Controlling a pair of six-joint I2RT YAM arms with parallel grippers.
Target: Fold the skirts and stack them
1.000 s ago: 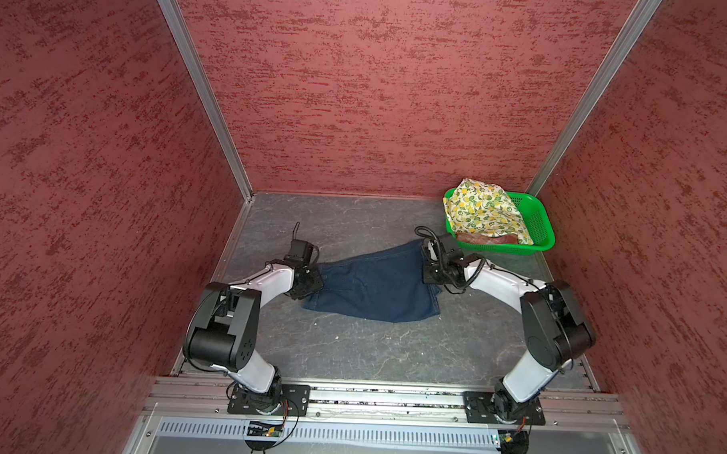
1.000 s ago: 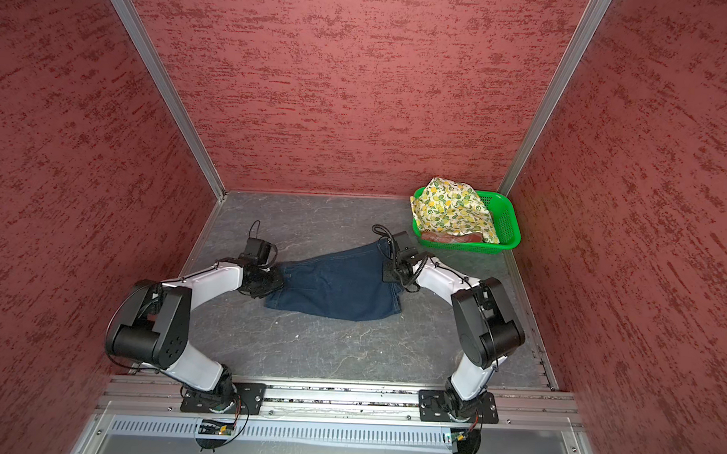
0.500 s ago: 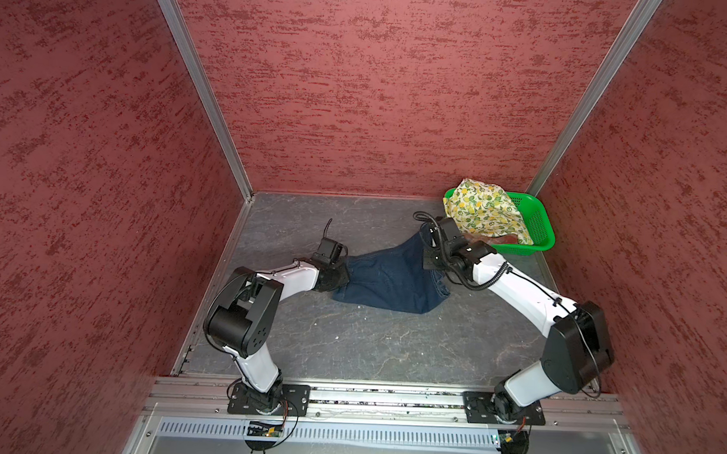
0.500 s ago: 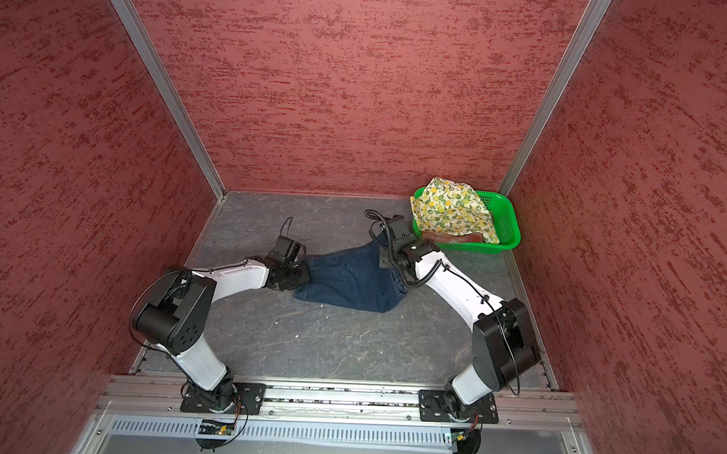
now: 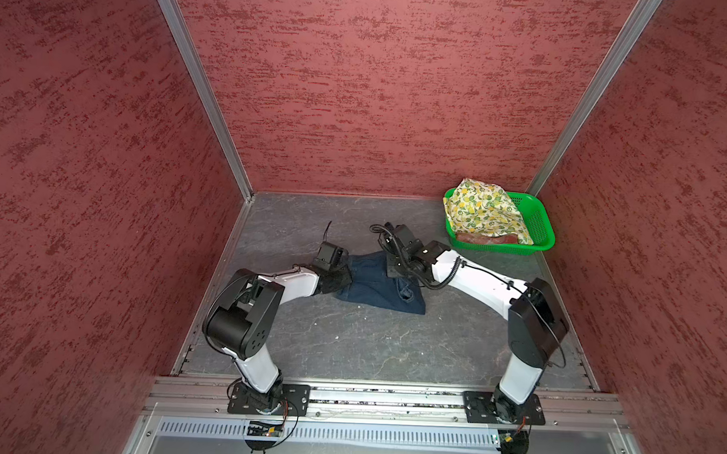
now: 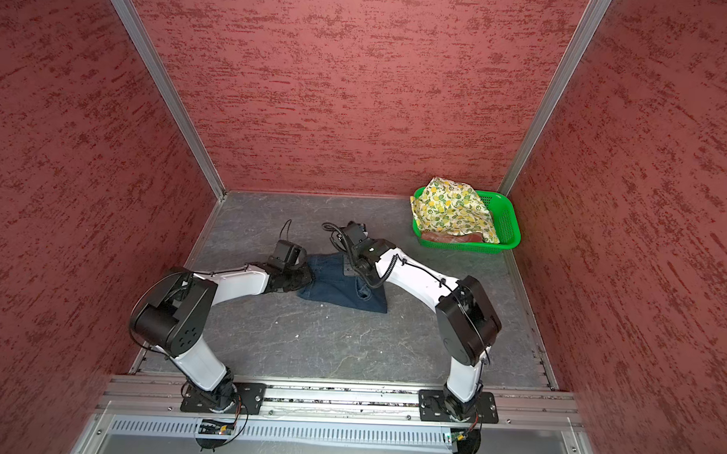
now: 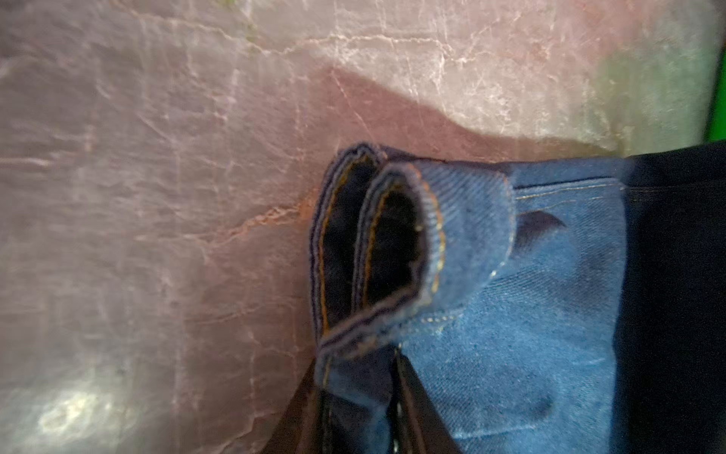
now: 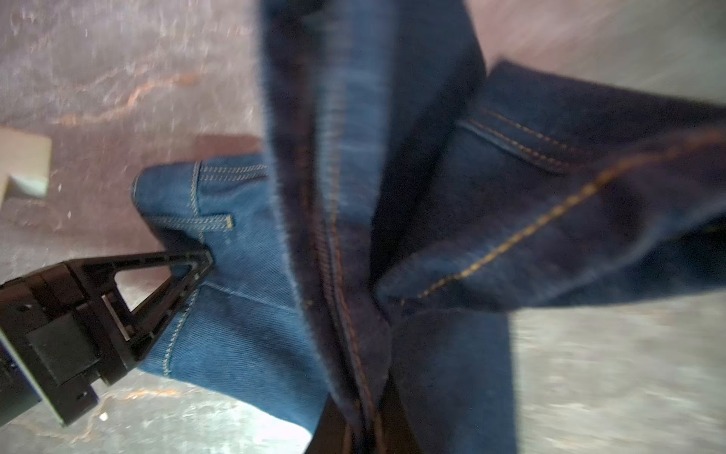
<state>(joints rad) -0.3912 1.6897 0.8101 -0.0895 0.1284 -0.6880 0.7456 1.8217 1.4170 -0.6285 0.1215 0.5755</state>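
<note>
Denim skirt [image 5: 376, 287] bunches between left gripper [image 8: 201, 261] and right gripper [image 8: 362, 429], only the right clenched on it, the left still part open around its edge, for folding.

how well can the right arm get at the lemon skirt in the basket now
Probably not yet: the way to the lemon skirt in the basket looks free, but the right arm has its jaws shut on the denim skirt.
</note>
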